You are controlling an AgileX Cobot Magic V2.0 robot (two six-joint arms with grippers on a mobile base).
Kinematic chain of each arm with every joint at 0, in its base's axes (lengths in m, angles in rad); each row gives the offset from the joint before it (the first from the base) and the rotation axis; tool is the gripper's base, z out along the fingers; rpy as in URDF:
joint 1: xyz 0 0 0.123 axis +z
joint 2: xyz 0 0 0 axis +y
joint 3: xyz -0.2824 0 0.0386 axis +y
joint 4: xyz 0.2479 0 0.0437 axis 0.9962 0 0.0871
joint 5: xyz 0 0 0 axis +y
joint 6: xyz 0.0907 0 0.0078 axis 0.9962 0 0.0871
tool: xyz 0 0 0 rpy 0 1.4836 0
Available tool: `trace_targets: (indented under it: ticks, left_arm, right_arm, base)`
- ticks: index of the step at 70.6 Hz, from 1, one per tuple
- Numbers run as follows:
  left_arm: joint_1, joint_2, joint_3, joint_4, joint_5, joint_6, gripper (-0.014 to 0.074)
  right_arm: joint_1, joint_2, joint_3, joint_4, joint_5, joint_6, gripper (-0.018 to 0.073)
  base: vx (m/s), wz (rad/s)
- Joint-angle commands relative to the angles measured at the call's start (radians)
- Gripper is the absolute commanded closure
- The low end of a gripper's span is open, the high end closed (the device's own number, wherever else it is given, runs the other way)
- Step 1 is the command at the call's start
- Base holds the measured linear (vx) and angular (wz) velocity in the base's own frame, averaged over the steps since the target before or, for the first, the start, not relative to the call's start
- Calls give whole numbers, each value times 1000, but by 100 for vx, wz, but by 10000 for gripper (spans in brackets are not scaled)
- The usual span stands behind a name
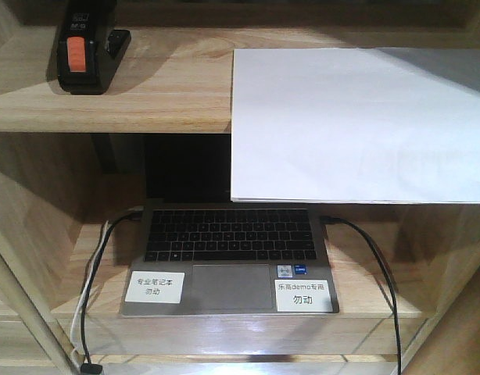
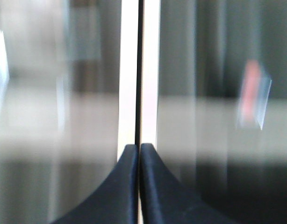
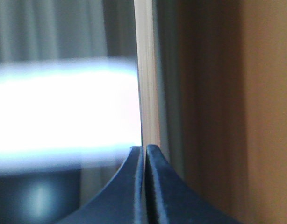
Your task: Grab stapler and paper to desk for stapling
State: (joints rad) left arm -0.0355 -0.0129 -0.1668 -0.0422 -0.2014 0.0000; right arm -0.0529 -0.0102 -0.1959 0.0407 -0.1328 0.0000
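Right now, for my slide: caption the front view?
Stapler and overhanging paper on upper shelf; open laptop below.

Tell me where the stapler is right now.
In the front view, the stapler sits at the far left of the upper shelf, well left of the overhanging paper and above the laptop.

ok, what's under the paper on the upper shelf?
The paper lies on the upper shelf and overhangs its front edge. Below the overhang sits the open laptop. The sheet hides the shelf board beneath and much of the laptop's screen.
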Motion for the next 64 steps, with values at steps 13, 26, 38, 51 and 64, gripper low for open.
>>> trace_targets:
  ticks: [13, 26, 38, 51, 64]
  left_arm:
    - [-3, 92, -462, -3, 201, -9, 596]
    - [-3, 271, -773, -3, 447, -9, 596]
    - [-3, 432, -959, -3, 628, -8, 596]
    - [-3, 535, -984, -5, 739, -8, 591]
    - [-4, 582, -984, -6, 811, -6, 533]
  right_arm:
    - [-8, 82, -387, -4, 98, -29, 565]
    - [-8, 252, -654, 3, 295, -28, 565]
    - [-6, 422, -812, 8, 469, -28, 565]
    - [-6, 530, -830, 95, 563, -36, 565]
    - [-6, 567, -830, 141, 625, -50, 548]
  base:
    - [0, 0]
    - [0, 0]
    - [0, 0]
    - [0, 0]
    - [0, 0]
